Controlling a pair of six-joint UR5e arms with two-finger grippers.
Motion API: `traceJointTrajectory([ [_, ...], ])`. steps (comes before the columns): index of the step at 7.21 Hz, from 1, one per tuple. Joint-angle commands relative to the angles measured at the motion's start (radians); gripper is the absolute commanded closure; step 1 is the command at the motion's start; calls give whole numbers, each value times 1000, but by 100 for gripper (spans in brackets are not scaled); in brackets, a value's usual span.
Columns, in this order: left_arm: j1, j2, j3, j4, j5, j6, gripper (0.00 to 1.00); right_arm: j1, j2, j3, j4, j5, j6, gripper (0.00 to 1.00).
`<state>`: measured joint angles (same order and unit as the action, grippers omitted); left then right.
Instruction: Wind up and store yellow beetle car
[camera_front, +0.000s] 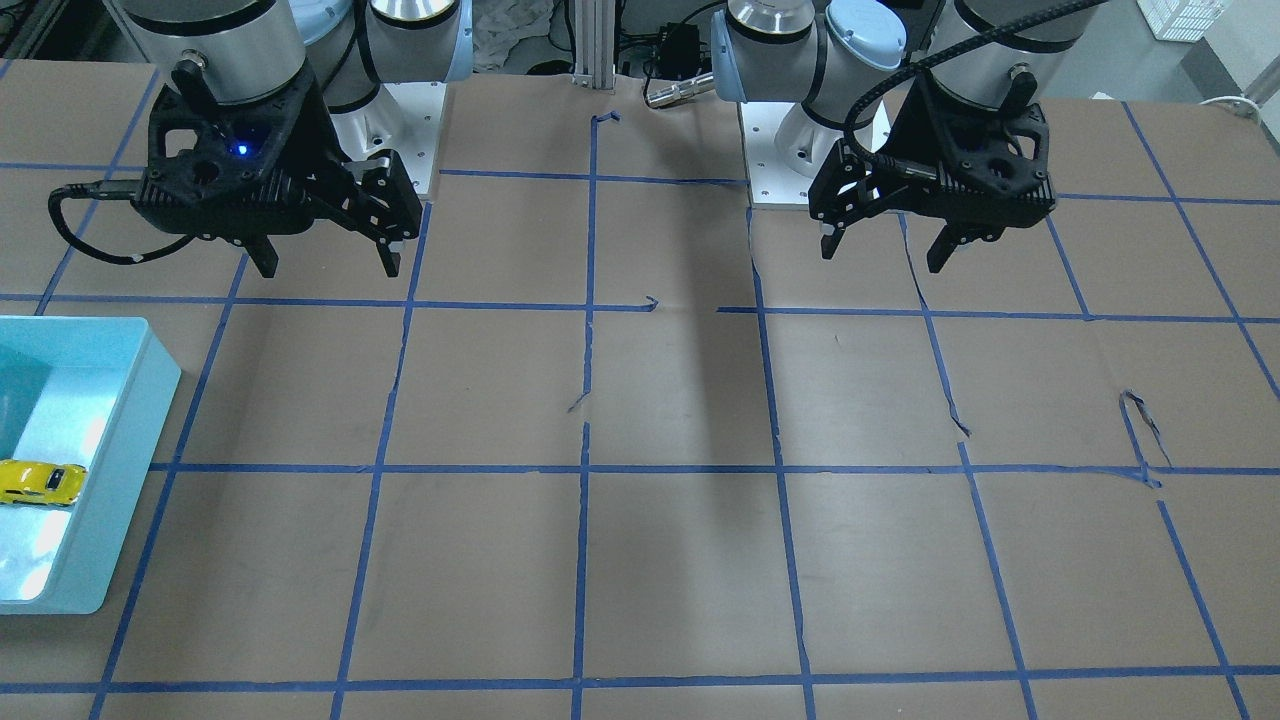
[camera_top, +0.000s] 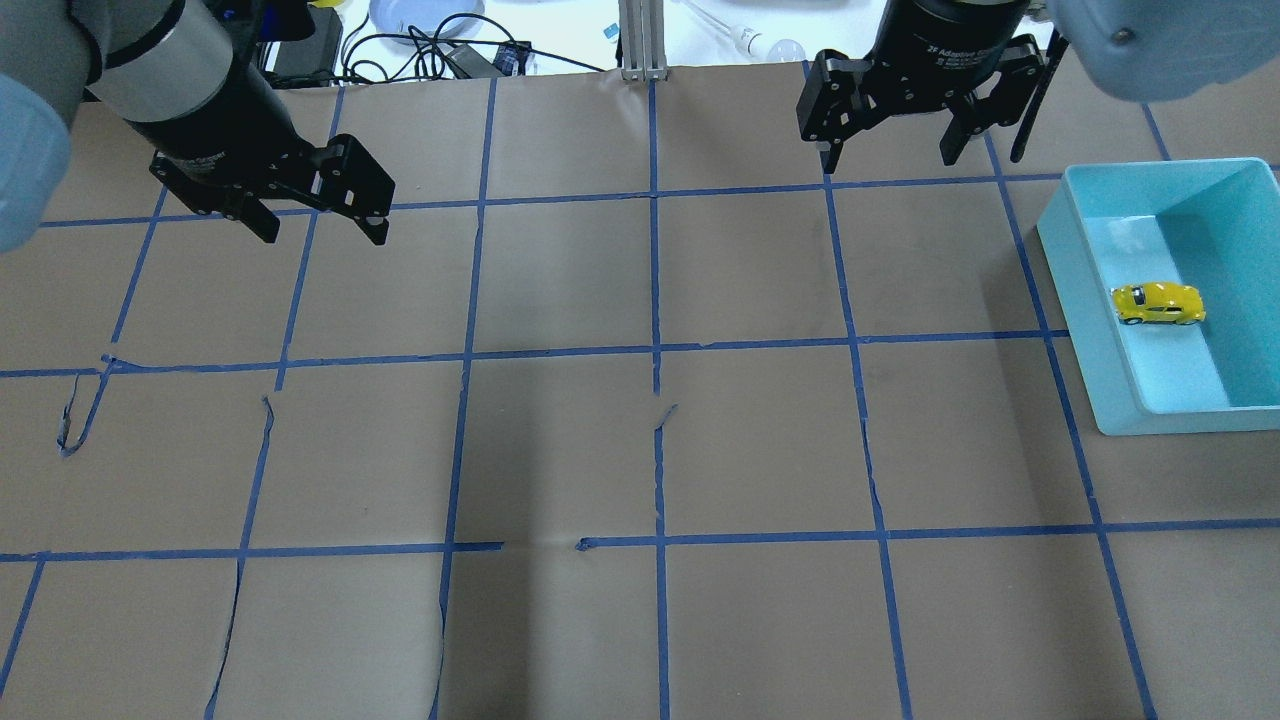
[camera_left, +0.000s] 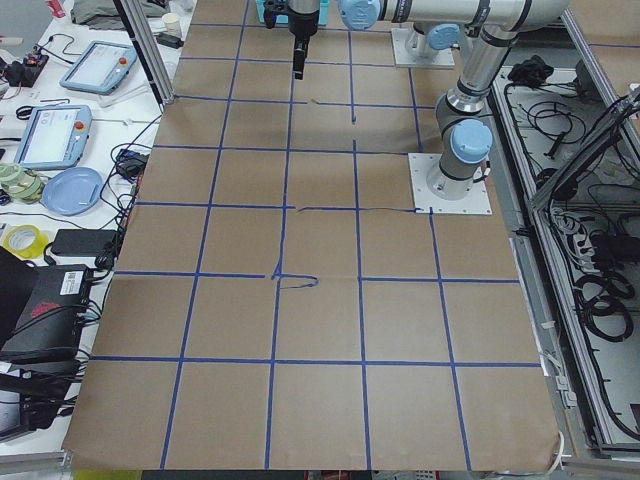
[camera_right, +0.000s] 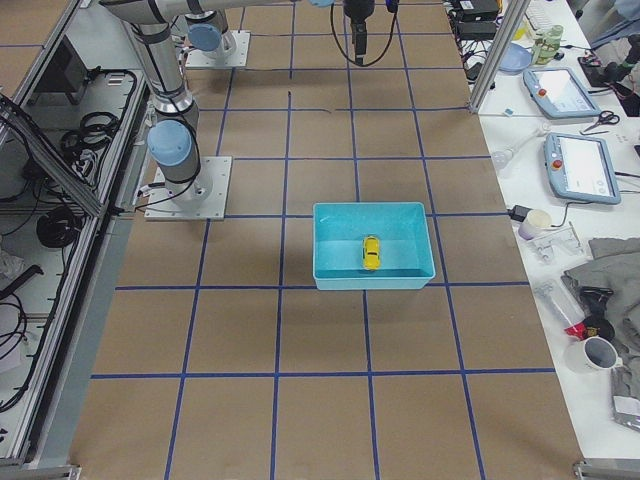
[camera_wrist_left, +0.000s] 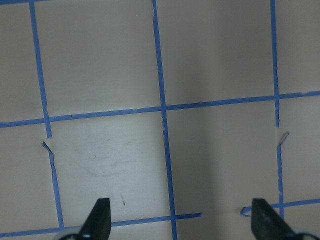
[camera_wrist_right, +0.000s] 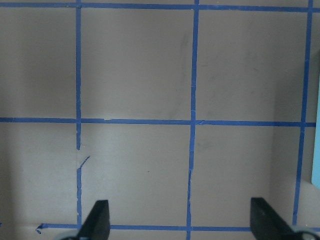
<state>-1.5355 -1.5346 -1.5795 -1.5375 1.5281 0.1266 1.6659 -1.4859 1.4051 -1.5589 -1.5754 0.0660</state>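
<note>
The yellow beetle car lies inside the light blue bin at the table's right side; it also shows in the front view and the right side view. My right gripper is open and empty, raised over the table at the back, well to the left of the bin. My left gripper is open and empty, raised over the back left. Both wrist views show open fingertips over bare paper, in the left wrist view and the right wrist view.
Brown paper with a blue tape grid covers the table; some tape is torn and curled. The bin's edge shows at the right of the right wrist view. Cables, tablets and clutter lie beyond the table's far edge.
</note>
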Motion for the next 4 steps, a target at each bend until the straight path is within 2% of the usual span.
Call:
traceJointTrajectory([
  [1,0,1,-2,-1,-2,2,0,2,-1,0,2,0,0,0],
  [4,2,-2,-2,-1,7,-2,0,2,-1,0,3,0,0,0],
])
